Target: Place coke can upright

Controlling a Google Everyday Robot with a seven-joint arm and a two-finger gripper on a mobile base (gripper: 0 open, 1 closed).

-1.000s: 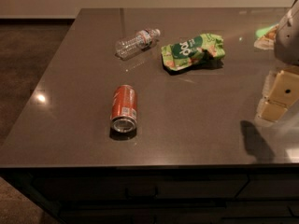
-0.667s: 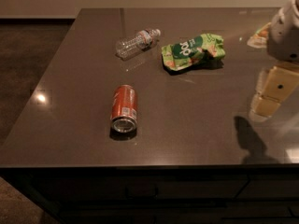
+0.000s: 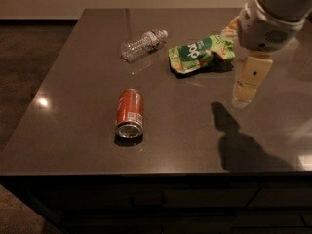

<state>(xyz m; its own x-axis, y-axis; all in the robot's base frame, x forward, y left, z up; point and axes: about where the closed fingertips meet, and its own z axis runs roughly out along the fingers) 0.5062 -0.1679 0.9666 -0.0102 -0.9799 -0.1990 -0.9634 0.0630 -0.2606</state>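
The coke can (image 3: 129,112) is red with a white label patch. It lies on its side on the dark table (image 3: 73,82), left of centre, with a silver end facing the front edge. My gripper (image 3: 247,79) hangs over the right part of the table, well to the right of the can and apart from it. It holds nothing that I can see. Its shadow falls on the table below it.
A clear plastic water bottle (image 3: 143,44) lies on its side behind the can. A green snack bag (image 3: 200,53) lies to the right of the bottle, just left of my gripper. The table's front edge runs close below the can.
My arm and gripper have moved left, further in over the table and closer to the snack bag. The can, bottle and bag have not moved.
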